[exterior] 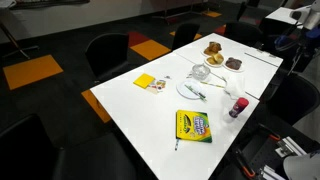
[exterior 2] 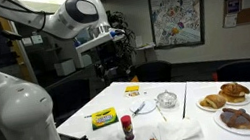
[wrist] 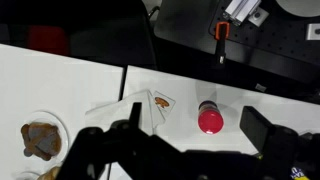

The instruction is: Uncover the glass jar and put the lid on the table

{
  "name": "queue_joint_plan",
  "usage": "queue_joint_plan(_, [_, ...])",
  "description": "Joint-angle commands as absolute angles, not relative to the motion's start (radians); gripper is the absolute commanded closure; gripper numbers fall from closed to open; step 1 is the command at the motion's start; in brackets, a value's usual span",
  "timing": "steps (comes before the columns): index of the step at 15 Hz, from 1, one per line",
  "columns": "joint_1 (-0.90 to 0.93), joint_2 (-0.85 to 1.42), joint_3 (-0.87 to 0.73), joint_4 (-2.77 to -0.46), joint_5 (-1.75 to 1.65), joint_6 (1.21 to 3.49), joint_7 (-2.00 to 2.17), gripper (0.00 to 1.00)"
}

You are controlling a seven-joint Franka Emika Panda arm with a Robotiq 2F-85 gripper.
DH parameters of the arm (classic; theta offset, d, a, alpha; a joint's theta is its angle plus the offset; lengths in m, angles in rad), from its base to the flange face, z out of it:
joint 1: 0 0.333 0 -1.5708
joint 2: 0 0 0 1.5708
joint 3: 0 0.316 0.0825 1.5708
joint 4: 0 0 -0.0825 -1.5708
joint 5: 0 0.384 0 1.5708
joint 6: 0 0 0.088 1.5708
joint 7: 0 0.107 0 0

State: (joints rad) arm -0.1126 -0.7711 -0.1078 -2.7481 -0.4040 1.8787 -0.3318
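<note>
In an exterior view the white arm fills the left side, and its gripper hangs high over the long white table, touching nothing. In the wrist view its jaws stand wide apart with nothing between them. Below them in that view lie a plate with a brown pastry at the left, a white napkin in the middle, and a red-capped bottle standing upright just to its right. Back in the exterior view, the crayon box lies flat nearest the arm, with the bottle close to the table's front edge beside it. Further right the glass jar stands upright near the middle of the table, well apart from the gripper and below it. The lid seems to rest on the jar's mouth, though at this size the two are hard to tell apart. Right of the jar sit two plates of pastries, one nearer the front edge than the other.
</note>
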Motion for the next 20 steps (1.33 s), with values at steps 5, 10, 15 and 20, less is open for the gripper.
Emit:
queue_joint_plan(5, [-0.128, -0.658, -0.165, -2.698, -0.410, 1.982, -0.257, 0.00])
queue_joint_plan(10, [-0.157, -0.466, -0.227, -2.608, -0.392, 2.191, -0.201, 0.00])
queue_joint_plan(15, [-0.145, -0.214, -0.264, -2.437, -0.287, 2.273, -0.237, 0.00])
queue_joint_plan(20, [-0.137, -0.005, -0.258, -2.248, -0.071, 2.253, -0.403, 0.00])
